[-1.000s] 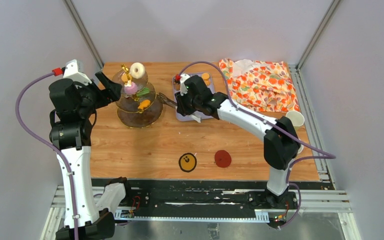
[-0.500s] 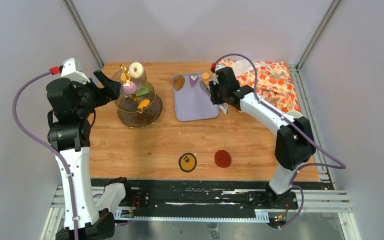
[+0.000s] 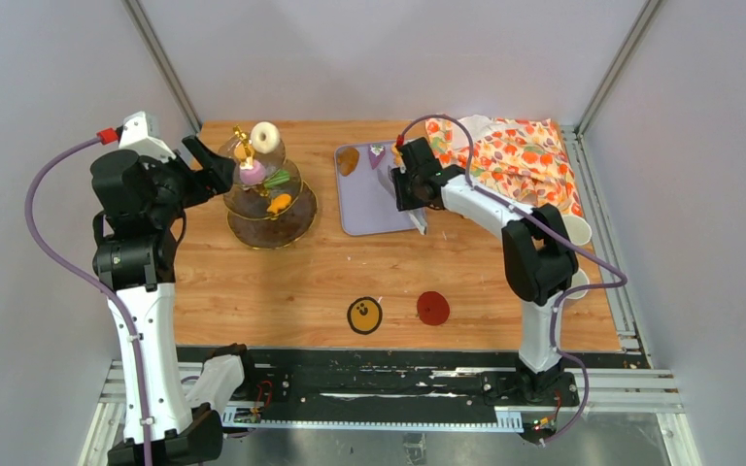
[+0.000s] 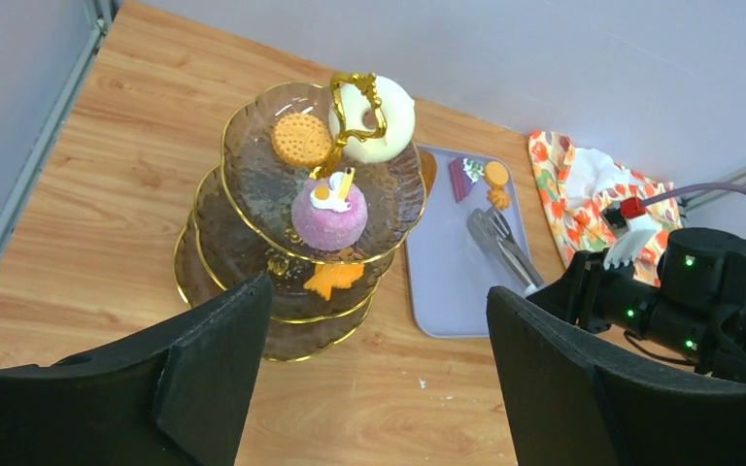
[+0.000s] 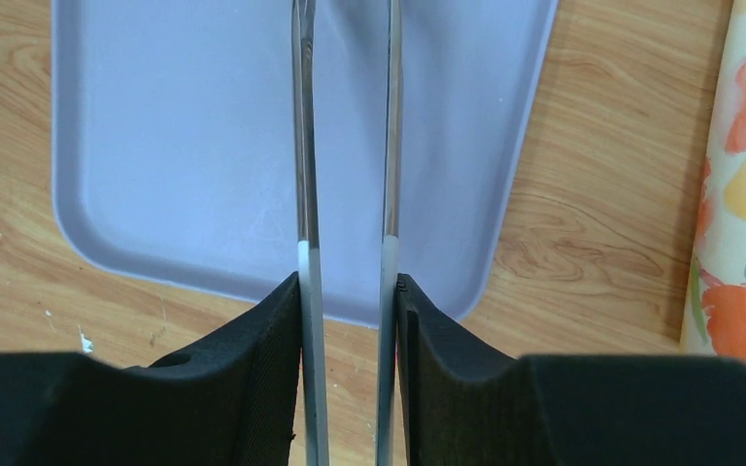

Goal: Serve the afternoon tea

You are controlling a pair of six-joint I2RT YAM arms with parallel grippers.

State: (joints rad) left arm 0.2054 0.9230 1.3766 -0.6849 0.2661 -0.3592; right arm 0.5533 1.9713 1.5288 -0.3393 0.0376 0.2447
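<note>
The three-tier glass stand (image 3: 270, 194) (image 4: 253, 243) with its gold handle holds a white donut (image 3: 266, 137) (image 4: 389, 121), an orange biscuit (image 4: 301, 139), a purple cake (image 4: 328, 216) and an orange pastry (image 3: 279, 204) lower down. My left gripper (image 3: 216, 165) (image 4: 379, 330) is open just left of the stand, holding nothing. My right gripper (image 3: 411, 194) (image 5: 348, 291) is shut on the metal tongs (image 5: 306, 146) (image 4: 500, 243), whose two arms stand slightly apart over the lilac tray (image 3: 374, 209) (image 5: 204, 146). A purple slice (image 4: 463, 173) and an orange biscuit (image 4: 495, 173) lie at the tray's far end.
A floral cloth (image 3: 505, 165) lies at the back right. One white mug (image 3: 573, 231) stands at the right edge, with another (image 3: 583, 283) behind the right arm. A yellow coaster (image 3: 364, 315) and a red coaster (image 3: 433, 308) sit near the front.
My right arm has carried the tongs away from the stand to the tray's right side, then a little back left. The tongs' arms have spread slightly. The left arm stayed still.
</note>
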